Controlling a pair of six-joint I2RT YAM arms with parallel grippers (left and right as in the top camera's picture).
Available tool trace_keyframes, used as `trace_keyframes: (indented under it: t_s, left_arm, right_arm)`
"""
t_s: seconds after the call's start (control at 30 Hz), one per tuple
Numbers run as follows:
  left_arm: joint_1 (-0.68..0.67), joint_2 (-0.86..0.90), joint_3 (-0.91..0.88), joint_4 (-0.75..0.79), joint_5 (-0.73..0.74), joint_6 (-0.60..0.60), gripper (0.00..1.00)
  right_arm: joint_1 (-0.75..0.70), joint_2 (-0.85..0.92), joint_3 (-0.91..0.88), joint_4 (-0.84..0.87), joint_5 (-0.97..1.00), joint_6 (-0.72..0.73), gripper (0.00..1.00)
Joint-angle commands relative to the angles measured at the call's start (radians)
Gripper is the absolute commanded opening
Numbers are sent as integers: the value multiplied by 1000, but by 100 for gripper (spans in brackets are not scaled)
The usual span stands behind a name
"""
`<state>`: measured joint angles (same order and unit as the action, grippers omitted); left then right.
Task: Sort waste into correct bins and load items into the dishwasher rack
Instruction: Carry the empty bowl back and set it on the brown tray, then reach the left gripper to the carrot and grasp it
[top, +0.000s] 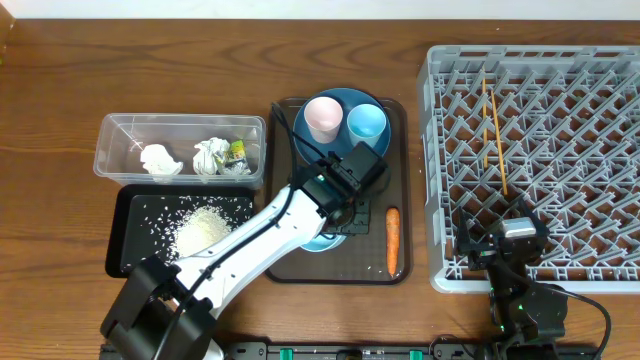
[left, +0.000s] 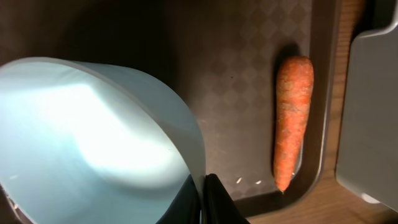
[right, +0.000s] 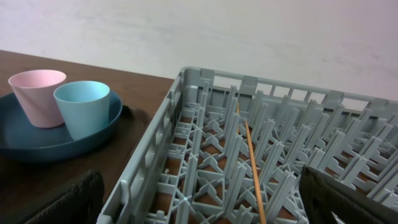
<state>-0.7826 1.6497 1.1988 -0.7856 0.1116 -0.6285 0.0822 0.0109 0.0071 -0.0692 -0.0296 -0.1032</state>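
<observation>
My left gripper (top: 343, 214) is shut on the rim of the light blue bowl (left: 93, 137), which sits on the brown serving tray (top: 370, 262); the bowl is mostly hidden under the arm in the overhead view (top: 322, 241). The orange carrot (top: 392, 240) lies right of it, also seen in the left wrist view (left: 292, 118). A pale pink-white cup (top: 323, 117) and a light blue cup (top: 366, 123) stand on the blue plate (top: 345, 97). My right gripper (right: 199, 208) is open and empty over the grey rack's (top: 560, 60) front left corner.
The clear tub (top: 115, 150) holds two paper wads (top: 160, 160) and a green-yellow wrapper (top: 238, 151). The black tray (top: 130, 240) holds a rice pile (top: 203, 229). Chopsticks (top: 494, 135) lie in the rack. Two rice grains (left: 249, 182) lie on the serving tray.
</observation>
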Motion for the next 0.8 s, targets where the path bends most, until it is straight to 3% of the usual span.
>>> trace_keyframes:
  t_s: [0.0,0.13,0.23,0.33,0.47,0.6,0.77]
  left_arm:
    - [-13,4,-16,-5,-61,-6,6]
    - [-22,6,-17,-3,-72,-6,7]
    - [-22,6,-17,-5,-72,-6,13]
    - [-22,6,-17,-5,-72,-6,31]
    - [-22,6,-17,-5,-72,-6,48]
    - [-22,3,-6,3,-70,-21,51]
    - [-28,-5,68,9,56,-40,51]
  right_arm:
    - [-16,-4,-2,-3,-4,-3,99]
    - [-16,-4,-2,-3,-4,-3,99]
    - [-16,-4,-2,-3,-4,-3,99]
    - [-16,-4,-2,-3,-4,-3,99]
    - [-16,-4,-2,-3,-4,-3,99]
    - [-16,-4,-2,-3,-4,-3,99]
    - [-16,-4,-2,-3,-4,-3,99]
